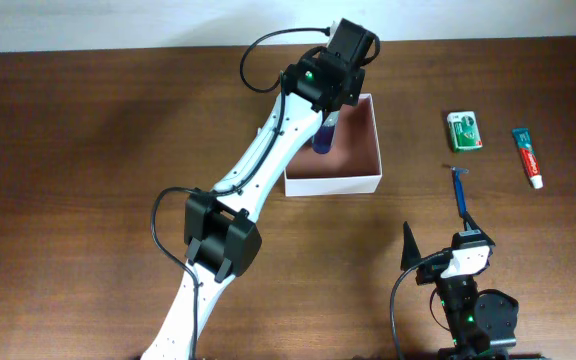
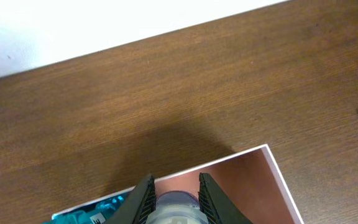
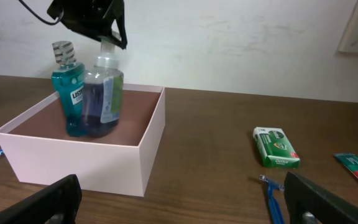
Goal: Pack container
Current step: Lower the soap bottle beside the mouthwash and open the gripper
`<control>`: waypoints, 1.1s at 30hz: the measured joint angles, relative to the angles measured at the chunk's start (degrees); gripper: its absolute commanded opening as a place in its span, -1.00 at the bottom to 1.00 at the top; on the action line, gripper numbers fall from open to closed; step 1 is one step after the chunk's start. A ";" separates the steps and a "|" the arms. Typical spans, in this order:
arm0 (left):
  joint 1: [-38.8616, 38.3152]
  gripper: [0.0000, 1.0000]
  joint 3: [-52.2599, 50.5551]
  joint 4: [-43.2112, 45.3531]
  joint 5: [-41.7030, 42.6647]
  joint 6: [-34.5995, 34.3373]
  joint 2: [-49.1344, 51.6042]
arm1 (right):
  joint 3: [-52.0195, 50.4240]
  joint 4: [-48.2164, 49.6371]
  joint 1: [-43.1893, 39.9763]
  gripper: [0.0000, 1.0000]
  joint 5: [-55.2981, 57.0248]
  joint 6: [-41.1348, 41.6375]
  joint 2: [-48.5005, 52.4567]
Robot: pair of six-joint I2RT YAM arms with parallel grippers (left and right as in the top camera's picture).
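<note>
Container (image 1: 368, 182) holds teal bottle (image 3: 70, 93), plus purple bottle (image 3: 104, 93) clamped by left gripper (image 2: 176, 180); green packet (image 1: 465, 131), toothpaste (image 1: 528, 157), razor (image 1: 460, 190) unpacked; right gripper (image 3: 185, 193) wide, empty.

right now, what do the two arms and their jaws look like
Left arm: white tubular links, boxy black joints, looping black cables, a small green light near the wrist. Right arm: black round base, white wrist piece, green light, black cable. Both have dark, tapered, pointed jaws.

End effector (image 2: 176, 186) gripping pale bottle cap (image 2: 176, 210), container (image 2: 248, 182) beneath, wooden table (image 2: 166, 93)
</note>
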 measured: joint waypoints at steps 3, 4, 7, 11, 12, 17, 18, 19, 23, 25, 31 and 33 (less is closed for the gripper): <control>0.00 -0.52 0.00 0.20 0.02 0.00 0.00 | 0.00 0.00 0.00 0.97 0.00 0.00 0.00; 0.00 -0.50 0.00 0.17 0.02 0.00 0.00 | 0.00 0.00 0.00 0.97 0.00 0.00 0.00; 0.11 -0.42 0.00 0.04 0.00 0.07 0.00 | 0.00 0.00 0.00 0.97 0.00 -0.02 0.00; 0.11 -0.41 0.00 -0.50 0.02 0.02 0.00 | 0.00 0.00 0.00 0.97 0.00 -0.02 0.00; 0.11 -0.41 0.00 -0.48 0.02 0.02 0.00 | 0.00 0.00 0.00 0.97 0.00 -0.02 0.00; 0.13 -0.41 0.00 -0.74 0.02 0.02 0.00 | 0.00 0.00 0.00 0.97 0.00 -0.02 0.00; 0.15 -0.41 0.00 -0.79 0.02 0.02 0.00 | 0.00 0.00 0.00 0.97 0.00 0.00 0.00; 0.15 -0.41 0.00 -0.85 0.02 0.02 0.00 | 0.00 0.00 0.00 0.97 0.00 -0.04 0.00; 0.15 -0.41 0.00 -1.53 0.02 0.02 0.00 | 0.00 0.00 0.00 0.98 0.00 -0.04 0.00; 0.15 -0.40 0.00 -2.10 0.02 0.02 0.00 | 0.00 0.00 0.00 0.97 0.00 -0.02 0.00; 0.15 -0.39 0.00 -3.93 -0.44 0.02 0.00 | 0.00 0.00 0.00 0.97 0.00 -0.07 0.00; 0.20 -0.39 0.00 -4.02 -0.92 0.02 0.00 | 0.00 0.00 0.00 0.97 0.00 -0.02 0.00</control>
